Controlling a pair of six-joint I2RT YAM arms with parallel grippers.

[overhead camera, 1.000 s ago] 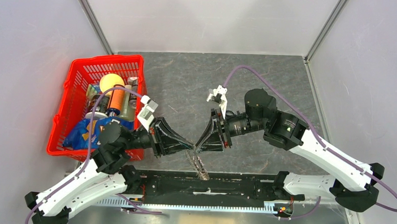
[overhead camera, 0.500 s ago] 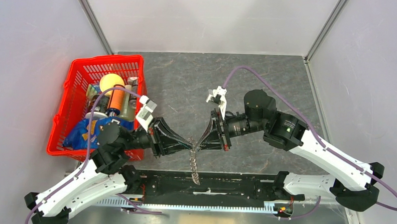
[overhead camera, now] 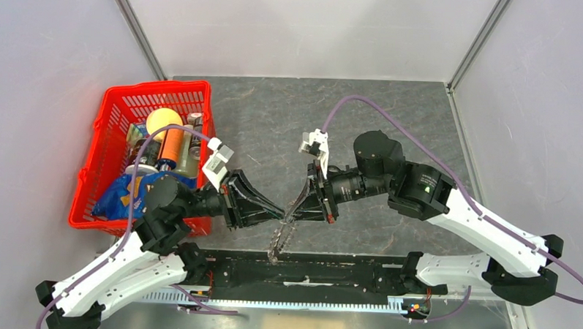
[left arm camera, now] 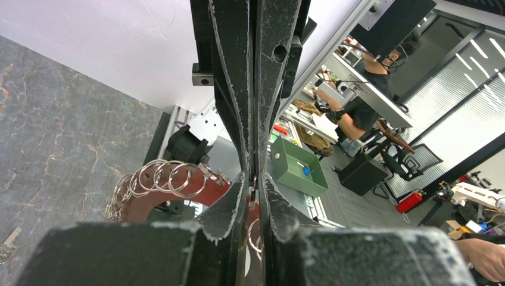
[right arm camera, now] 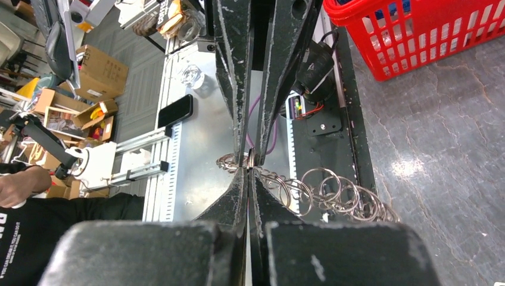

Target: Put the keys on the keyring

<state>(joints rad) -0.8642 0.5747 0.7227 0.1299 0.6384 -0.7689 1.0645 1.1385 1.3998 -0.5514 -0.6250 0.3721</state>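
Note:
My two grippers meet tip to tip above the table's near edge. The keyring (overhead camera: 278, 241) hangs below them as a dangling cluster of small silver rings. In the left wrist view it is a reddish-brown ring (left arm camera: 161, 185) strung with several silver split rings. In the right wrist view the rings (right arm camera: 333, 193) fan out to the right of my fingers. My left gripper (overhead camera: 280, 213) (left arm camera: 256, 182) is shut on the keyring's top, and so is my right gripper (overhead camera: 290, 215) (right arm camera: 249, 170). The small dark key with a black head is not visible.
A red basket (overhead camera: 159, 88) with a bottle, a yellow ball and snack bags stands at the left; it also shows in the right wrist view (right arm camera: 417, 36). A black rail (overhead camera: 321, 271) runs along the table's near edge below the hanging rings.
The hanging keyring has swung from pointing down-right to pointing down-left. The right gripper has closed at the same meeting point, and the right arm has shifted slightly left.

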